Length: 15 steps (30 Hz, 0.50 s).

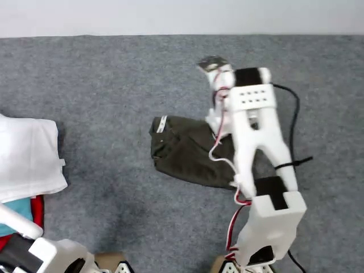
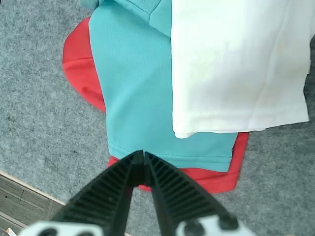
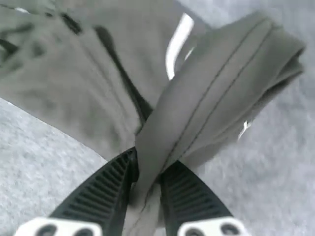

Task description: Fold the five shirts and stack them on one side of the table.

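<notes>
- We see the right fingers clamped on a bunched fold of the olive shirt. The cloth is pinched between them and trails back onto the rest of the garment, probably so the lifted part can be carried over as a fold.
- The olive shirt lies near the middle of the grey counter, partly folded and partly under the right arm. It is well apart from the stack, so we judge it still needs finishing before it is carried across.
- The stack sits at one side of the counter: a white shirt on top, a teal shirt under it and a red shirt at the bottom. Their edges are stepped, so each colour shows.
- The left fingers are pressed together and hold nothing. They hang over the stack's near edge, clear of the fold in hand; we take that as a waiting post.
- The pinch is on a narrow ridge of cloth, so we think it could slip loose.
</notes>
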Each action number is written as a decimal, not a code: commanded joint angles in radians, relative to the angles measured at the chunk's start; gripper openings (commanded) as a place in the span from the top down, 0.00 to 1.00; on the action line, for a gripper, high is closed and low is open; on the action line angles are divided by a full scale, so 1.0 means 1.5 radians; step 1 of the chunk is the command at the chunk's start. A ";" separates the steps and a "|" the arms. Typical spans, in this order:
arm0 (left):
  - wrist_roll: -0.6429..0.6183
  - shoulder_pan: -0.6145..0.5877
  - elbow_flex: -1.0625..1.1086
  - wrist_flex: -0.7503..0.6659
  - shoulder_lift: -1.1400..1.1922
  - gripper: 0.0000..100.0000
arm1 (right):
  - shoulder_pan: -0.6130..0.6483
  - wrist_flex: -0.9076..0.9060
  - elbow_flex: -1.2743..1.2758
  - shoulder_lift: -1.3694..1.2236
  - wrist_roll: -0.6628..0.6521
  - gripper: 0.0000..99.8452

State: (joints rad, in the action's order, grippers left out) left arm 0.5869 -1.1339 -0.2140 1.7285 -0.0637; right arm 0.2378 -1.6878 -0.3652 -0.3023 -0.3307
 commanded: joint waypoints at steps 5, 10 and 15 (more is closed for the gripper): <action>0.002 0.007 -0.018 0.016 -0.024 0.99 | 0.067 0.042 -0.004 0.038 0.009 0.99; 0.002 0.025 0.023 0.016 -0.030 0.99 | 0.075 0.057 -0.005 -0.004 0.009 0.99; 0.002 0.036 0.029 0.016 -0.030 0.99 | 0.098 0.075 -0.005 -0.021 0.009 0.99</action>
State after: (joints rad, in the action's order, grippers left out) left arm 0.5869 -1.0925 -0.1680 1.7300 -0.0637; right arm 0.3575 -1.5973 -0.3652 -0.3483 -0.3276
